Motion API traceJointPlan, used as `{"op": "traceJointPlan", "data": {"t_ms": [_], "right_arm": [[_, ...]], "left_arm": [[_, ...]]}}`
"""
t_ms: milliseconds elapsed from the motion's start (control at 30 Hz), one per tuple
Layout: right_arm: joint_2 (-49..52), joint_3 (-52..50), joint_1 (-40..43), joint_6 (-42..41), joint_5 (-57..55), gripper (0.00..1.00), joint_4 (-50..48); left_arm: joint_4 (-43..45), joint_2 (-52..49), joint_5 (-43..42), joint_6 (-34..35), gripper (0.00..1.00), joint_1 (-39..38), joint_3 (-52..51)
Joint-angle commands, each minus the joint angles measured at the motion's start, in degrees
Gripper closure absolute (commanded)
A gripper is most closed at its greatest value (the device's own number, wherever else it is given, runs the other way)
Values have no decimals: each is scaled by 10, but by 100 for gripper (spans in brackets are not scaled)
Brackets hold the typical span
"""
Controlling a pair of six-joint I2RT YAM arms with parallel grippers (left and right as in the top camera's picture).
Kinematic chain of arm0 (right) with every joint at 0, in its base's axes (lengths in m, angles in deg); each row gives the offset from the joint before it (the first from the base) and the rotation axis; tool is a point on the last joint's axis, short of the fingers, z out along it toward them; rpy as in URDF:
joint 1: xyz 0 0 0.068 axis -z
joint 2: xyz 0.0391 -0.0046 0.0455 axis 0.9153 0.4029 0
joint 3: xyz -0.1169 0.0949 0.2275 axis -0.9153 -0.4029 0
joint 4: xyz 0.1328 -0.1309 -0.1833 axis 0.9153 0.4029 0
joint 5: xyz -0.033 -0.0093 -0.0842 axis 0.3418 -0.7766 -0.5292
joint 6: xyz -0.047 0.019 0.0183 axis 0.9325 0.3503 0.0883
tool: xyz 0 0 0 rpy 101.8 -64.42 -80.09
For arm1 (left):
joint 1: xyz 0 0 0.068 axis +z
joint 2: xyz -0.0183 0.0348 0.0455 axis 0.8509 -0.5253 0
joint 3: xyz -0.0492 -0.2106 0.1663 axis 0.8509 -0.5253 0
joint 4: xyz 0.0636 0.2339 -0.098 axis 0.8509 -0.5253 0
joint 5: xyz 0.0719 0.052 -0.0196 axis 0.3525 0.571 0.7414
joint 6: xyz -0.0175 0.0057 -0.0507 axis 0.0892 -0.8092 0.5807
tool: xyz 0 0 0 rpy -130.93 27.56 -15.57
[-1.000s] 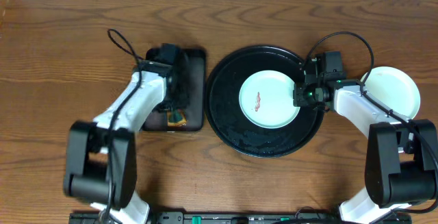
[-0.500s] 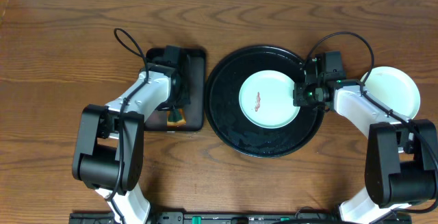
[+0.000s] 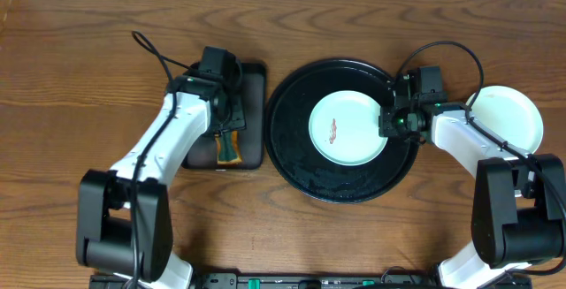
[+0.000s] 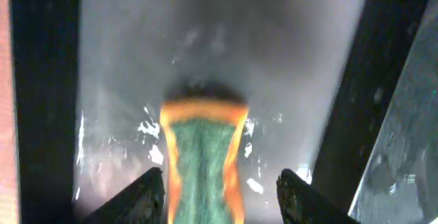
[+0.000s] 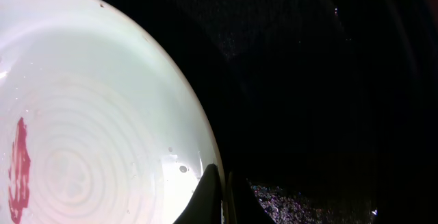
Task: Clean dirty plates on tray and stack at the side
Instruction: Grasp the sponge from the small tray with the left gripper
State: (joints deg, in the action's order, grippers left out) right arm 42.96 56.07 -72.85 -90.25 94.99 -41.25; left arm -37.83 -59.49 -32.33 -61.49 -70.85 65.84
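My right gripper [image 5: 220,195] is pinched narrow on the rim of a mint plate [image 5: 82,114], which I judge is being steadied for wiping. The plate lies flat in the round black tray [image 3: 292,148] and stretches away in front of the fingers. A red smear [image 5: 19,162] crosses its middle, so it is not yet clean, and it is the only plate in that tray. On the outer side of the same hand, off the tray, a pale plate [image 3: 508,119] rests on the table [image 3: 88,41], probably the clean stack. I cannot tell how many plates it holds. My left gripper [image 4: 220,195] is part open over the small rectangular tray [image 3: 255,95], whose floor looks wet. An orange-edged green sponge [image 4: 202,162] lies directly beneath, between the fingers and ungripped. I judge this hand is lined up to take the sponge.
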Motion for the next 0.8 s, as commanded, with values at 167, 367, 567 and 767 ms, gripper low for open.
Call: {"op": "traceJointPlan", "data": {"t_ms": [167,367,567,767], "right_arm": [[-10,-5,-5,-9,2,99,0],[-10,-5,-5,-9,3,99,0],[-10,-5,-6,-9,3,99,-1],[-10,-5,-5,-17,3,99,-4]], "left_arm": [[-75,-5,-74,48,49,-2,-32],[21,-10,-72,65,71,-2,-112],[102,-18,-72,83,77,-2,-174],[147,-17,-72,12,92,-1,-132]]}}
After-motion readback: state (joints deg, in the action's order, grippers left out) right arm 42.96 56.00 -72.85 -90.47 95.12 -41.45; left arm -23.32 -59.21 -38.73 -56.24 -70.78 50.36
